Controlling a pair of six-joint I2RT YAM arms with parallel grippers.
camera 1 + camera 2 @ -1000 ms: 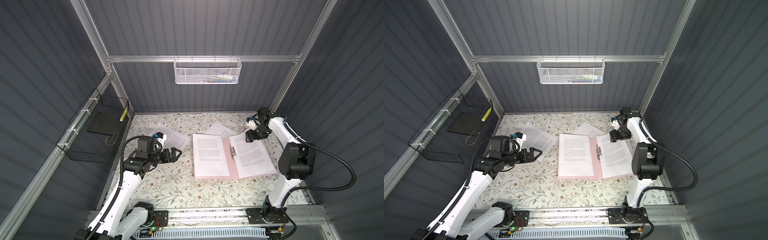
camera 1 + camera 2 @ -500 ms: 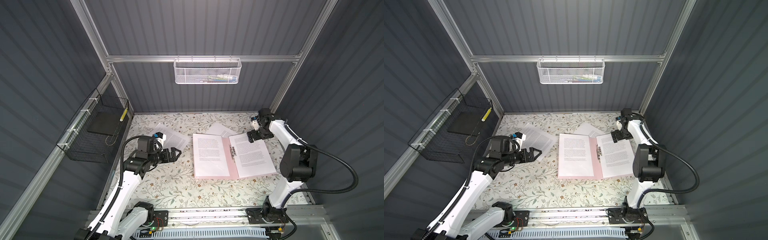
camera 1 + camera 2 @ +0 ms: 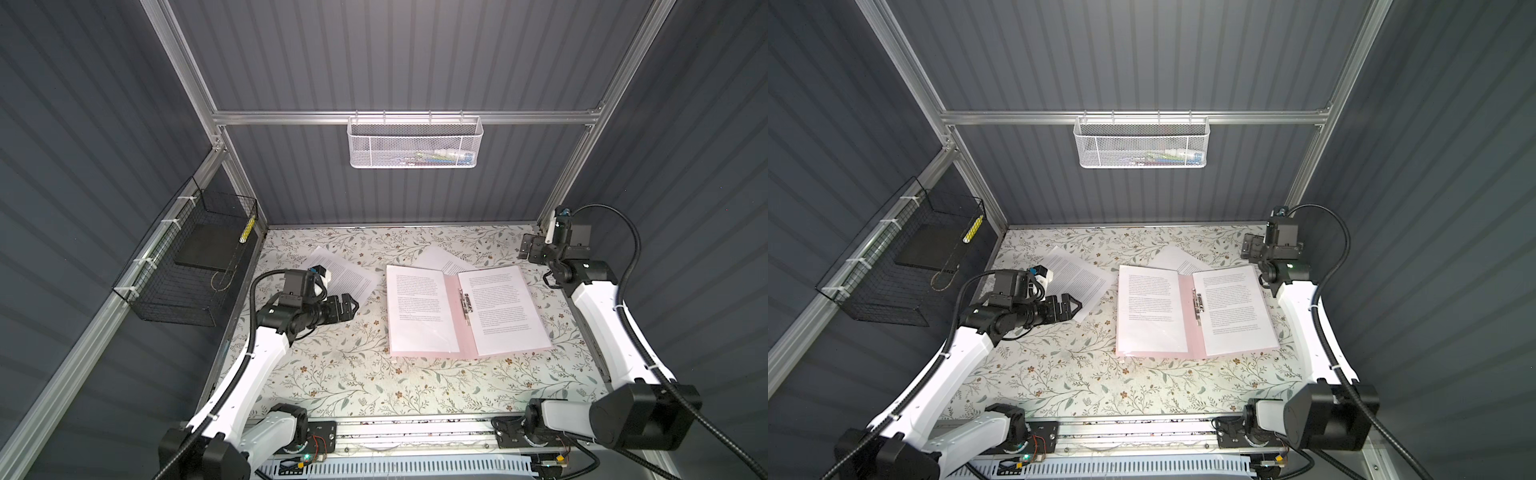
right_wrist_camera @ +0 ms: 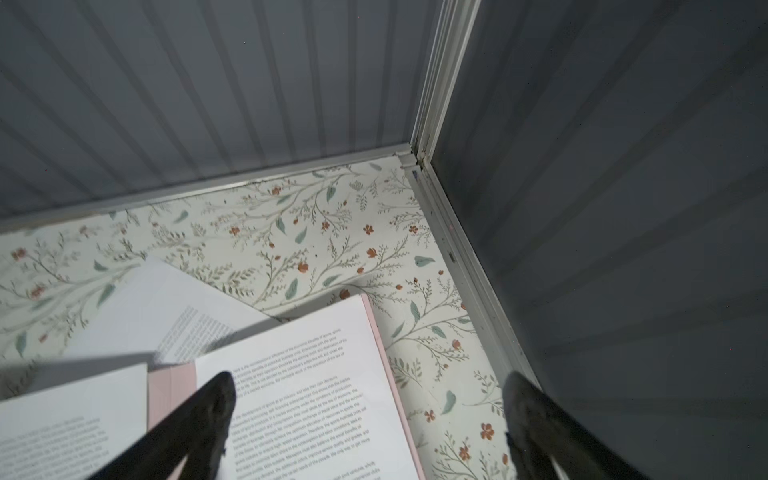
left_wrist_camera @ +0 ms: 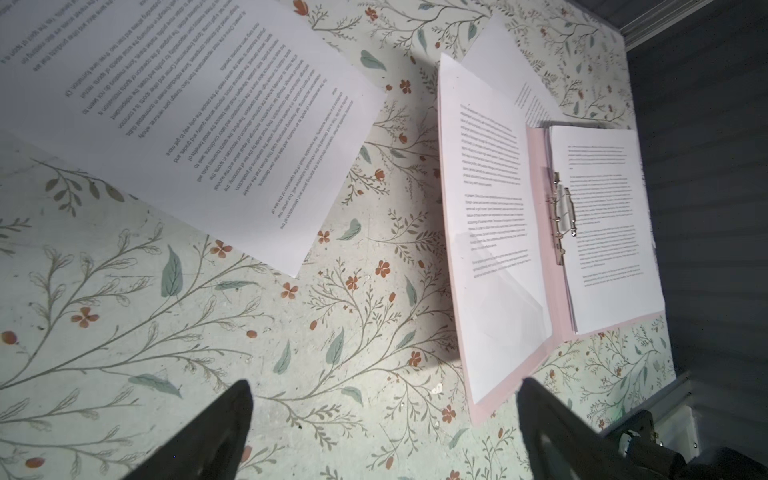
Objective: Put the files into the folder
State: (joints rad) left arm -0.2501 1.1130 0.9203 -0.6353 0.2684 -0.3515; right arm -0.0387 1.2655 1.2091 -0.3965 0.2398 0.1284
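1. Now the right gripper hangs empty with its jaws spread wide, up in the far right corner of the booth. A second ago it was low over the far edge of the right-hand sheet, so it has let go and drawn away.
2. That right-hand sheet lies flat on the right leaf of the folder, which is open on the floral tabletop. The sheet sits just beside the metal clip at the spine. A left-hand sheet covers the other leaf.
3. The left gripper is also wide open and carries nothing. It hovers where it was, over the near corner of a loose sheet left of the folder.
4. Two files are not yet in: that loose sheet, and a far sheet partly hidden behind the folder's far edge.
5. To my eye one placement has just ended and about half the job remains. Fetching a loose sheet comes next, and thin paper lying flat looks awkward to pinch.
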